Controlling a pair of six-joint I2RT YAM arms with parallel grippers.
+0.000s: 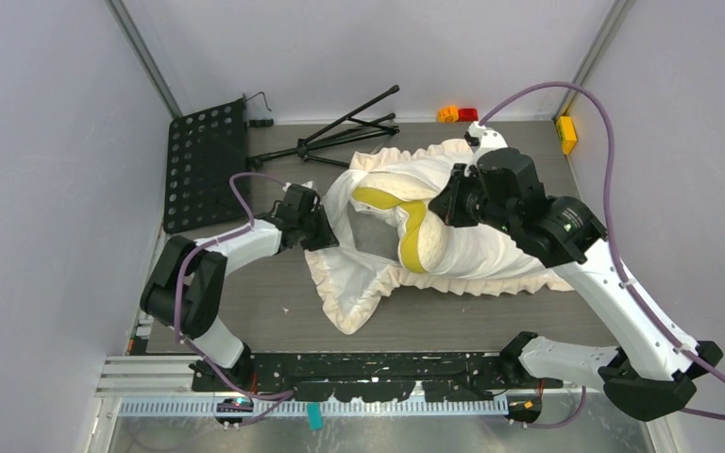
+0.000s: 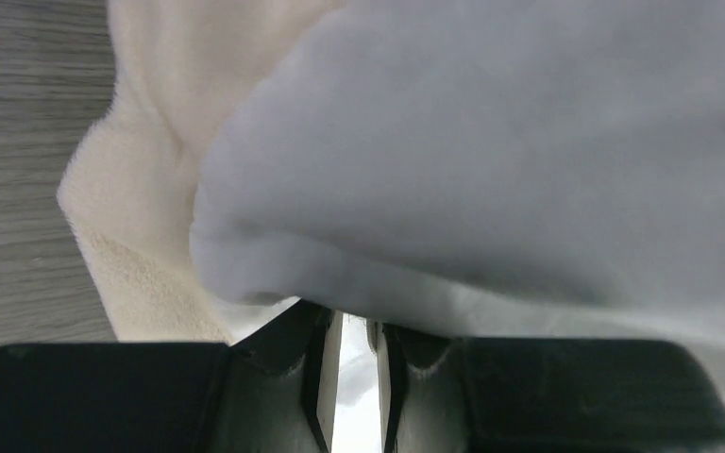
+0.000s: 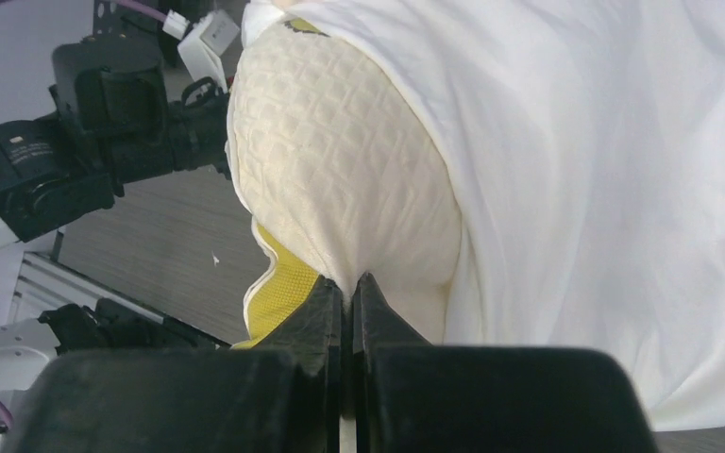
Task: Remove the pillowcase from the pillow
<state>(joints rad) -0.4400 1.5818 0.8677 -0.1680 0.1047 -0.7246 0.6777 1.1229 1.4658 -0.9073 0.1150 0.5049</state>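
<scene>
The off-white pillowcase (image 1: 491, 257) with a ruffled border lies crumpled across the middle of the table. The pale yellow quilted pillow (image 1: 413, 231) bulges out of its open left side, its yellow-green edge seam showing. My left gripper (image 1: 326, 231) is part open at the smooth cloth of the pillowcase (image 2: 491, 142) at its left opening, and its jaws (image 2: 354, 323) pinch nothing yet. My right gripper (image 1: 446, 203) is shut on the quilted pillow (image 3: 330, 160), pinching its fabric at the jaw tips (image 3: 349, 283), with the pillowcase (image 3: 604, 189) draped to the right.
A black perforated stand plate (image 1: 206, 165) lies at the back left, with black tripod legs (image 1: 345, 137) beside it. Small orange and red blocks (image 1: 458, 114) and a yellow block (image 1: 566, 134) sit at the back. The ruffled border (image 2: 142, 245) rests on the grey table.
</scene>
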